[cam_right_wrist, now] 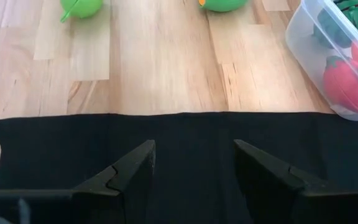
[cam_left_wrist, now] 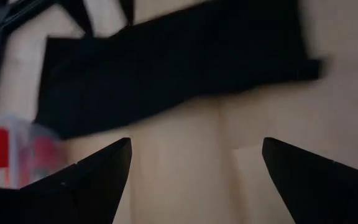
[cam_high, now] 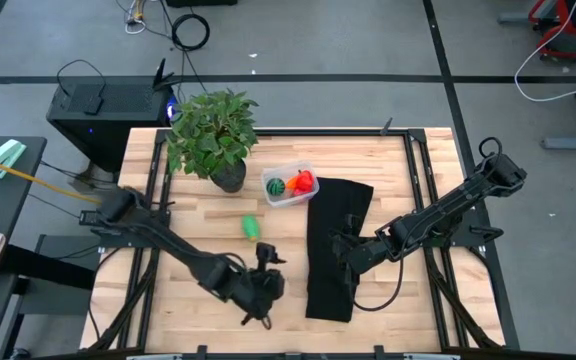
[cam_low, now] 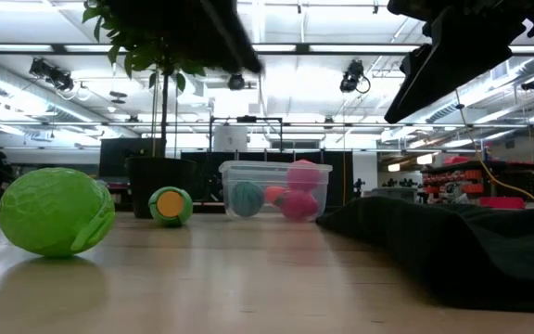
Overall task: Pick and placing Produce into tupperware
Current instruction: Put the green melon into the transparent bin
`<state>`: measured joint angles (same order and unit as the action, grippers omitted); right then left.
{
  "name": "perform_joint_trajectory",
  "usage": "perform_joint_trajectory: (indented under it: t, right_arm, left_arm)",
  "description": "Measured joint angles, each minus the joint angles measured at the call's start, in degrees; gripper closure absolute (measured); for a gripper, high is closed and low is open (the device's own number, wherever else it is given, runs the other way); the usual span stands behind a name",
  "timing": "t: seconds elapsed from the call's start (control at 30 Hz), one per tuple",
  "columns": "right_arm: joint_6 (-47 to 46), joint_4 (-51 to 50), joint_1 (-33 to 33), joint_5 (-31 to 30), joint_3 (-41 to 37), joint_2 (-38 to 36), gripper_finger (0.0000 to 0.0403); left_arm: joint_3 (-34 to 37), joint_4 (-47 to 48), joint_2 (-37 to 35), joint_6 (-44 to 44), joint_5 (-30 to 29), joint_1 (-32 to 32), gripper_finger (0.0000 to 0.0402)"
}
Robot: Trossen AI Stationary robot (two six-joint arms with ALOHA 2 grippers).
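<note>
The clear tupperware stands on the table right of the plant pot. It holds a dark green round piece and red pieces; it also shows in the right wrist view. A light green piece lies on the bare wood. A second light green piece lies nearer the front; in the high view my left arm hides it. My left gripper is open and empty above the wood. My right gripper is open and empty over a black cloth.
A large leafy potted plant stands at the far left, beside the tupperware. The black cloth lies spread from near the tupperware toward the front edge. Bare wood lies left of the cloth. Metal frame rails run along the table's left and right sides.
</note>
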<state>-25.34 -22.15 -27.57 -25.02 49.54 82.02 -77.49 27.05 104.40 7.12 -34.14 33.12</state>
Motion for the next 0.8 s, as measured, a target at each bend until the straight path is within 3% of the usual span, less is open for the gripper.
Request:
perform_joint_trajectory:
  t: [0.23, 0.47, 0.8]
  right_arm:
    - [0.0, 0.0, 0.0, -0.2, 0.0, 0.0, 0.0183]
    - [0.0, 0.4, 0.0, -0.2, 0.0, 0.0, 0.0183]
    - [0.0, 0.6, 0.0, 0.0, 0.0, 0.0, 0.0183]
  left_arm:
    - [-0.1, 3.5, -7.0, 0.7, 19.3, 2.1, 0.0033]
    - [0.0, 11.6, -4.5, 2.8, 19.9, 2.4, 0.0033]
    - [0.0, 13.9, 3.3, 1.3, 20.8, 2.5, 0.0033]
